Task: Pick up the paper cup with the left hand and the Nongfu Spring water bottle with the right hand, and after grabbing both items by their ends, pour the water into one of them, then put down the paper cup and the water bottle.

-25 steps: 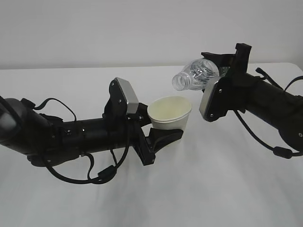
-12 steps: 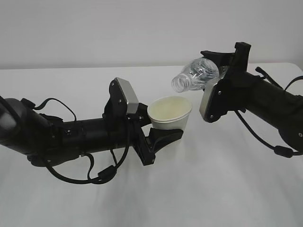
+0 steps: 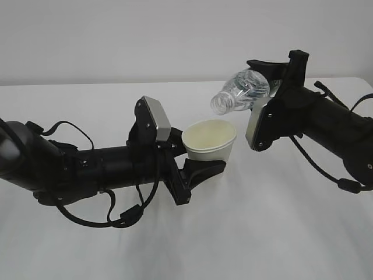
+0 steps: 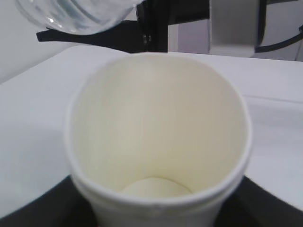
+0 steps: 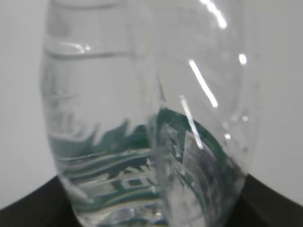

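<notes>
Bottle [image 3: 242, 92]: long axis near horizontal, tilted slightly down toward the mouth. The mouth points left, the base right, into the right gripper [image 3: 269, 79]. The uncapped mouth sits above the right part of the cup [image 3: 209, 142] rim, not touching it. The right fingers are closed on the bottle's base end; a black finger runs along the far top of the bottle. In the right wrist view the clear ribbed body fills the frame, with the green label showing through the plastic. The water level cannot be read.

Cup: upright, axis near vertical, tipped a little toward the camera, mouth up. It is held off the table [image 3: 245, 233], centre of scene. The left gripper [image 3: 201, 168] clamps it low, near the base, with one black finger visible under the near right side. In the left wrist view the cream inside is in full view, and no water can be made out in it. The bottle mouth is at the upper left of that frame, above the far rim.

Left arm [image 3: 87, 169] reaches in from the left, low over the table; right arm [image 3: 326, 131] comes from the right, higher.

Surface: plain white tabletop. Behind it a plain pale grey wall [image 3: 145, 41].
</notes>
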